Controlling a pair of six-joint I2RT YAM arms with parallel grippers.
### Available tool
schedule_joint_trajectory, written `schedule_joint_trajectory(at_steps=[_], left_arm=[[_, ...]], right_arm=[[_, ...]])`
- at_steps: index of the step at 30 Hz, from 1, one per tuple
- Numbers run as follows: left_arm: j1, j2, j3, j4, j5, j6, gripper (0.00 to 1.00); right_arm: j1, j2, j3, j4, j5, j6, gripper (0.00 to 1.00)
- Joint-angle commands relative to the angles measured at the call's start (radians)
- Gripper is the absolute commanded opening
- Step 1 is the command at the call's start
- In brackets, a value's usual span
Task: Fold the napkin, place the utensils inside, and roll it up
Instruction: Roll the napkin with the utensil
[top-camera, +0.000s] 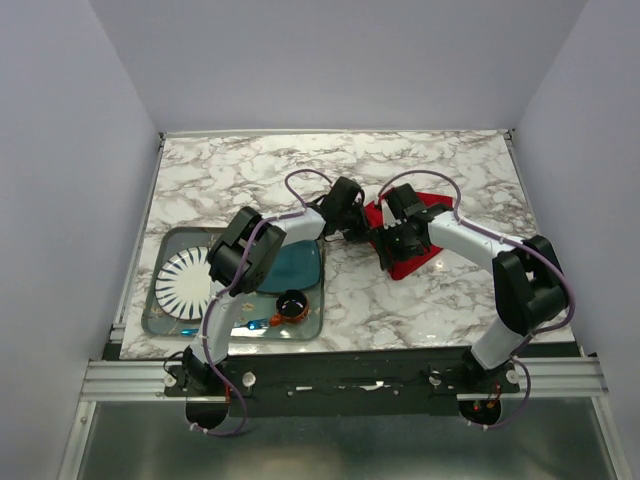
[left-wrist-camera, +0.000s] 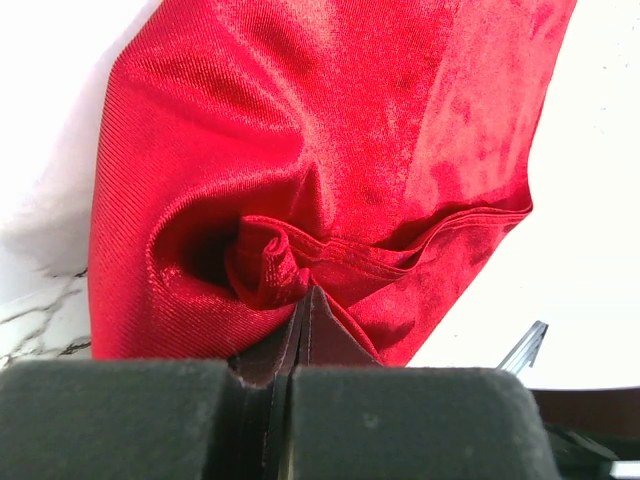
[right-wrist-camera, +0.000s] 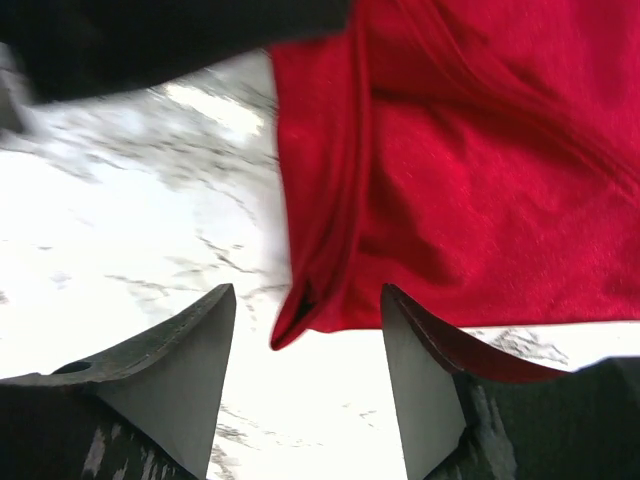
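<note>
Red napkin (top-camera: 408, 263) pinched at its left edge, one corner free on the near side

The napkin lay bunched just right of the middle of the marble table (top-camera: 250, 170), its long axis running roughly far to near. At its left edge the left gripper (left-wrist-camera: 300, 345) had its jaws closed tight on a puckered fold of hem. The right gripper (right-wrist-camera: 308, 300) stood spread wide around a loose corner, gripping nothing; it looked the nearer one to take that corner

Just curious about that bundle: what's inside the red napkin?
Inside the napkin, only layered red cloth shows at its open edge. The folds hide anything deeper, so I cannot tell.
</note>
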Motion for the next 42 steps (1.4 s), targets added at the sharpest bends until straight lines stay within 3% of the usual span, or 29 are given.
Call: schedule_joint_trajectory(at_steps=[1,12,25,29,33,36,42], left_arm=[[0.004,0.102,-0.050,-0.159,-0.033,0.030,0.00],[0.010,0.105,-0.045,-0.165,-0.032,0.036,0.00],[0.015,0.113,-0.043,-0.173,-0.029,0.045,0.00],[0.016,0.114,-0.045,-0.173,-0.029,0.042,0.00],[0.016,0.119,-0.040,-0.174,-0.021,0.042,0.00],[0.015,0.117,-0.040,-0.176,-0.022,0.045,0.00],[0.016,0.122,-0.034,-0.175,-0.019,0.044,0.00]], right_arm=[[0.025,-0.008,-0.043,0.037,0.130,0.034,0.65],[0.028,-0.042,-0.091,0.036,0.148,0.056,0.40],[-0.010,0.035,-0.080,0.020,0.193,0.054,0.25],[-0.008,0.084,-0.077,0.008,0.173,0.059,0.24],[-0.011,0.100,-0.048,-0.033,0.180,0.062,0.29],[-0.011,0.044,-0.022,-0.047,0.188,0.063,0.37],[-0.011,-0.025,0.051,-0.059,0.111,0.065,0.40]])
